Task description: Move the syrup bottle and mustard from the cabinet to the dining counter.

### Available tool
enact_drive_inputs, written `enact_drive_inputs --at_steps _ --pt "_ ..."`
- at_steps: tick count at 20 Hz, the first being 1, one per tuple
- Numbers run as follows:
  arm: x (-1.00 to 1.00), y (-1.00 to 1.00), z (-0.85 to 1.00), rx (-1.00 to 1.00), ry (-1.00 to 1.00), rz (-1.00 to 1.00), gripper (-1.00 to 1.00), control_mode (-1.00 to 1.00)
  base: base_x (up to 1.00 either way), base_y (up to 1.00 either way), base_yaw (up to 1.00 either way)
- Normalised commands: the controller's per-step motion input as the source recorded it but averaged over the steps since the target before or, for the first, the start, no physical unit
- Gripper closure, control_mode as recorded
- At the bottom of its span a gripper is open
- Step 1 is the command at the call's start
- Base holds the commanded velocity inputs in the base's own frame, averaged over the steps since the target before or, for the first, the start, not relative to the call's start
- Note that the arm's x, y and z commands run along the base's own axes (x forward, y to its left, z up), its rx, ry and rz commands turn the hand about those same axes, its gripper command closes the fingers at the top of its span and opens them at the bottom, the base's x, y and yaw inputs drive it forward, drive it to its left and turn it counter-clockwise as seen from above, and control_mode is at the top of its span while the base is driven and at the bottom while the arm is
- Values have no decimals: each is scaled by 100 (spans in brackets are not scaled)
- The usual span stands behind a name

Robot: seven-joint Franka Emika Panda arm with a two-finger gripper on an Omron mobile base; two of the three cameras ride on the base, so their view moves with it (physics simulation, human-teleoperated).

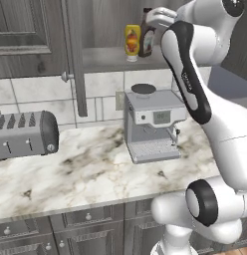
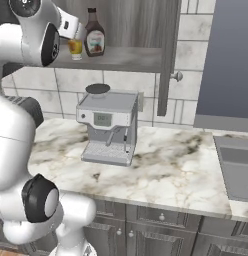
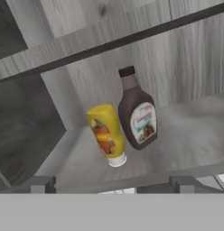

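The cabinet (image 1: 108, 60) stands open, and on its grey shelf (image 3: 190, 131) the yellow mustard (image 3: 106, 133) rests cap down, standing upright beside the upright dark brown syrup bottle (image 3: 137, 113). The two bottles touch or nearly touch. My gripper (image 3: 111, 184) is open just in front of the shelf edge, a short way from both bottles, with nothing between its fingers. In the left base view the mustard (image 1: 132, 41) and syrup bottle (image 1: 147, 39) sit just left of my hand (image 1: 159, 17). The dining counter is out of view.
Below the cabinet a grey coffee machine (image 1: 153, 124) stands on a marble counter (image 1: 80, 174), with a toaster (image 1: 26, 134) to its left. An open cabinet door (image 2: 168, 55) hangs edge-on at the right of the shelf. A sink (image 2: 236, 165) lies far right.
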Motion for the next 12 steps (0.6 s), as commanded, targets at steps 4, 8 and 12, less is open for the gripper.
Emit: enact_drive_inputs --at_steps 4,8,12 --pt "40 0 -5 -1 4 3 -100 -100 0 0 0" --pt "44 2 0 0 8 5 -100 -100 0 0 0" --pt "44 11 0 -1 11 4 -100 -100 0 0 0"
